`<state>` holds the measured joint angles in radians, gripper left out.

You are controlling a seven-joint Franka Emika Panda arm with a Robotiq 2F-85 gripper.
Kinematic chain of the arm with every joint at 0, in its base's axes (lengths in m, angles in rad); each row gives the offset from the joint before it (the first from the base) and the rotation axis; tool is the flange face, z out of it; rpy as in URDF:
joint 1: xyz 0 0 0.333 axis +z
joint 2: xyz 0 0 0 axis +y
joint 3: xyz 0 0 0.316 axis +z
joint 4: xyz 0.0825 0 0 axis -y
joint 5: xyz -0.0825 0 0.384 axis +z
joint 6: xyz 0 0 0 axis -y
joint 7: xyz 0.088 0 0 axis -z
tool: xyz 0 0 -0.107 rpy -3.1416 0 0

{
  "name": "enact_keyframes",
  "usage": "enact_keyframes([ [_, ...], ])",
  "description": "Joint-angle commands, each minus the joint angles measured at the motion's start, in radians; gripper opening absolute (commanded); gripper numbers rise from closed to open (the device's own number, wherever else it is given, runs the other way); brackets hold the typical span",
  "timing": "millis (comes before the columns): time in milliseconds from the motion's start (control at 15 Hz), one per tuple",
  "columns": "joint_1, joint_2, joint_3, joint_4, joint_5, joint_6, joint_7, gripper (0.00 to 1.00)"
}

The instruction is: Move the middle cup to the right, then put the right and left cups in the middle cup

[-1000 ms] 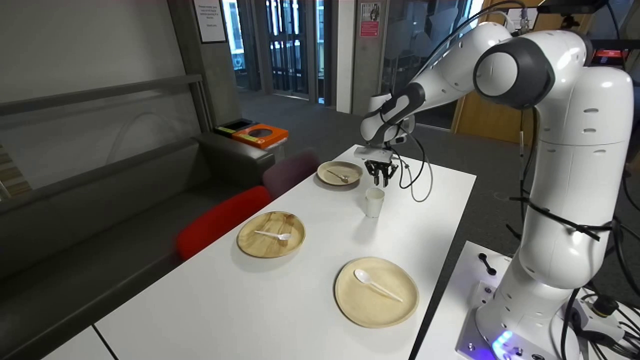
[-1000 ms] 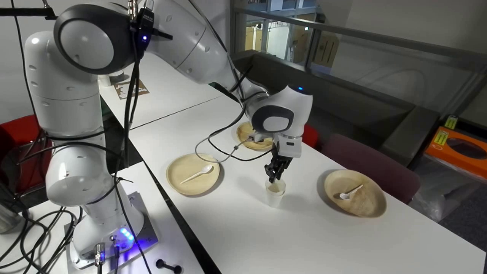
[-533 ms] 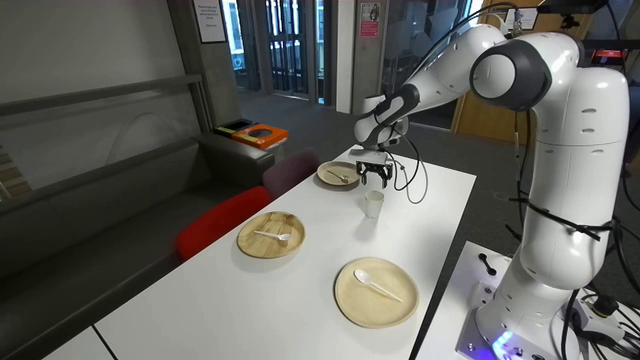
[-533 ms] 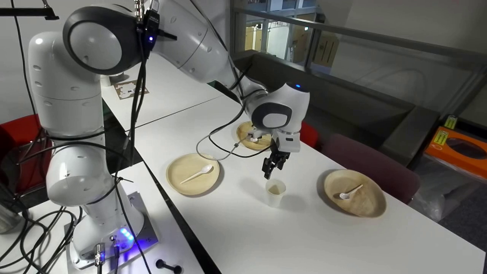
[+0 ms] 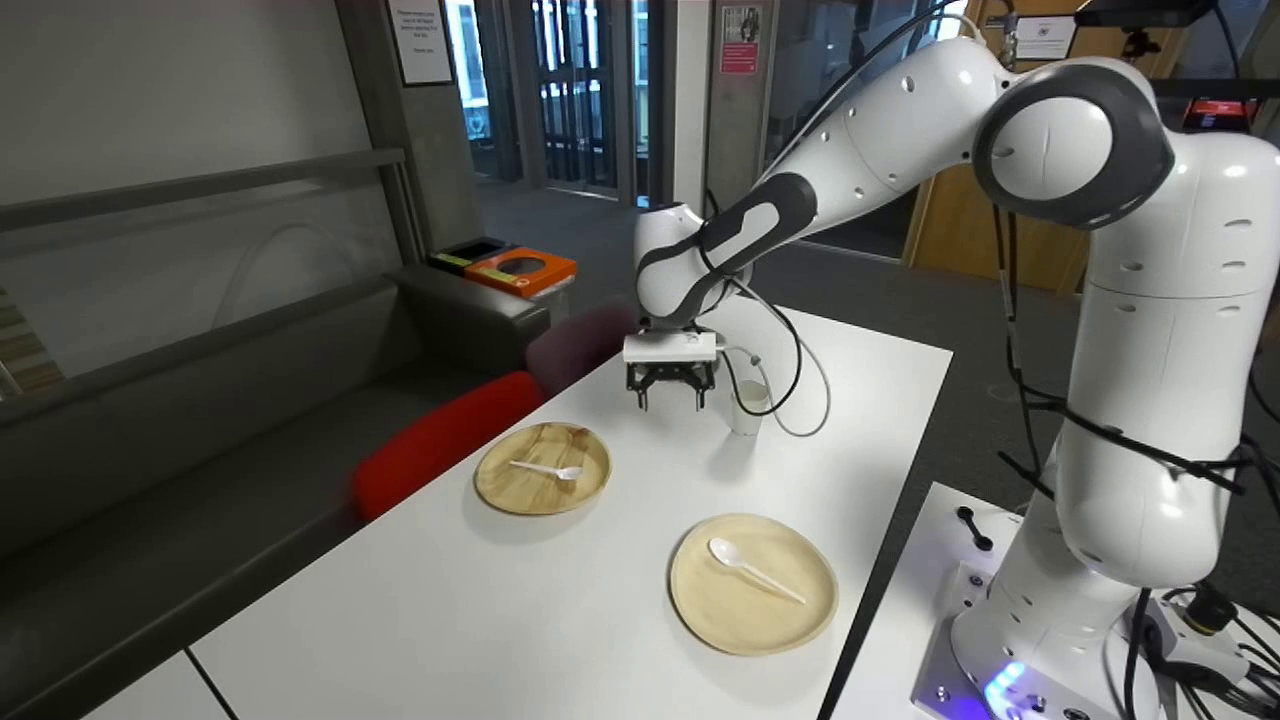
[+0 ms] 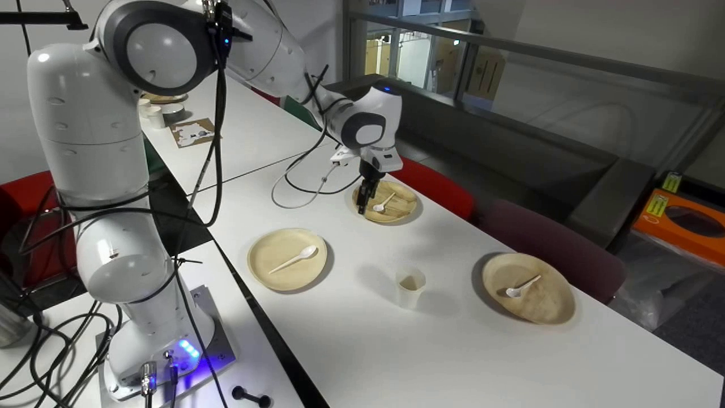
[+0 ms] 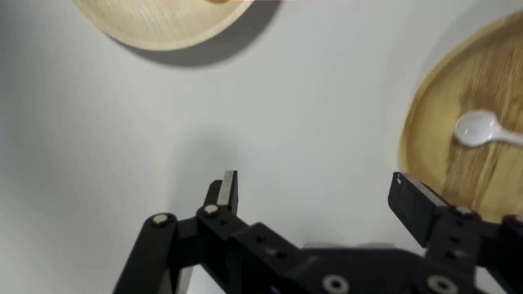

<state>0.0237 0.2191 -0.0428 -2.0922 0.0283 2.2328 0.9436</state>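
Note:
A white cup (image 5: 746,424) stands upright on the table in both exterior views, partly crossed by an arm cable in this one. Another view shows the cup (image 6: 410,292) between the plates. It is the lone cup standing among them; whether it is the middle cup with the right and left cups nested inside, I cannot tell. My gripper (image 5: 671,403) hovers above the table, well apart from the cup. In the wrist view the gripper (image 7: 314,173) is open, its fingers (image 7: 416,204) wide apart with only bare tabletop between them. The cup is outside the wrist view.
A wood-grained plate with a spoon (image 6: 384,203) lies near the gripper; its rim (image 7: 412,122) shows in the wrist view. A pale plate (image 5: 800,560) and a deeper tan plate (image 6: 544,303) also hold spoons. White cups (image 6: 154,117) stand on the far table. Cables loop from the wrist.
The gripper has opened from nearly shut above the cup. Rising, the arm has swung away from the cup towards the wood-grained plate. The cup has stayed in place.

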Motion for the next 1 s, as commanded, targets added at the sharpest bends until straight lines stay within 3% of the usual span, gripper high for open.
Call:
enact_keyframes([
  [0,0.067,-0.016,0.053,0.014,-0.030,-0.081,-0.056,1.00],
  [600,0.141,-0.012,0.123,0.095,-0.127,-0.273,-0.335,1.00],
  [667,0.140,0.000,0.115,0.071,-0.094,-0.218,-0.269,1.00],
  [933,0.141,0.009,0.114,0.074,-0.095,-0.223,-0.275,1.00],
])
